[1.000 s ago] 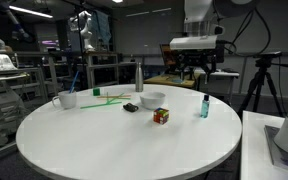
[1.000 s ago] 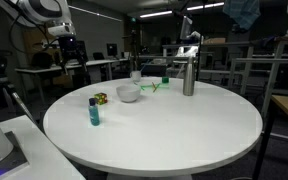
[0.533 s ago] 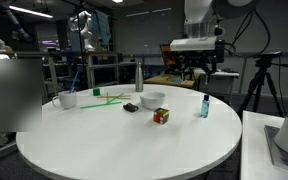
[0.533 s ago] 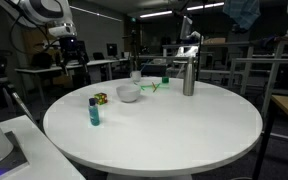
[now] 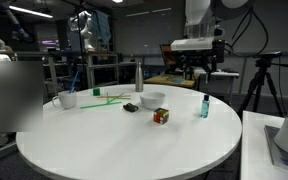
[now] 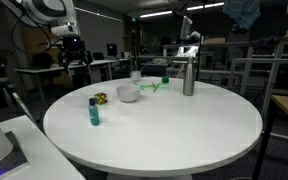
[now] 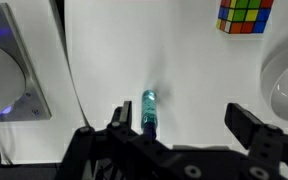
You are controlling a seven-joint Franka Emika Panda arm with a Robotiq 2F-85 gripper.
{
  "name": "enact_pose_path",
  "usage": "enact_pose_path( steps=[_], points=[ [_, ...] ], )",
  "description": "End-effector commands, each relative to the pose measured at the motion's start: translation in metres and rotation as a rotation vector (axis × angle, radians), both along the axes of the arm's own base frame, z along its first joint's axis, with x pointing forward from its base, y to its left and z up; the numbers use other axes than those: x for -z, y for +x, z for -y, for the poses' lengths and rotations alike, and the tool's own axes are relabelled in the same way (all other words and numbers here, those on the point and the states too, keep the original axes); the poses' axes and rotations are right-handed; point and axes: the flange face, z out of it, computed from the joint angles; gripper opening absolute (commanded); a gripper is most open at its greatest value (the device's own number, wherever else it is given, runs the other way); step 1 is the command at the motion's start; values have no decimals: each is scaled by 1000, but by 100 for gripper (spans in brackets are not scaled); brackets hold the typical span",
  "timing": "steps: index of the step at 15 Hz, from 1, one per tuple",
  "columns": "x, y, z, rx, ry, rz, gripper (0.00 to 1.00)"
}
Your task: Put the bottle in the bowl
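Jaws spread and empty, the gripper [image 7: 182,122] hangs high over the slim translucent teal bottle [image 7: 149,110]; centre it, seemingly off-middle, before descending.

table [image 5: 114,140]: white, smooth, with a soft sheen; it carries faint reflections of the things on it.
bottle [image 7: 149,112]: translucent teal, plastic by its look, smooth; the cap is dark and dull.
bowl [image 5: 152,100]: white, smooth, lightly glossy; ceramic or plastic cannot be told.
tall bottle [image 6: 188,75]: grey metal with a satin finish.
cube [image 7: 246,15]: hard plastic, shiny coloured tiles in a black grid.
cup [image 5: 68,100]: white and smooth; too small to tell the material.
fingers [image 7: 249,128]: black, matt, hard; plastic or coated metal cannot be told.
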Motion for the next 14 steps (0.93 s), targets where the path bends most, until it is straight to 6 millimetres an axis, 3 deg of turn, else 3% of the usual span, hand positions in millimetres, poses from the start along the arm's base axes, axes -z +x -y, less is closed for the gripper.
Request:
enact_pose_path(
  steps=[1,14],
  points=[
    [4,2,18,43,11,-19,100],
    [27,10,67,-40,132,-78,100]
  ],
)
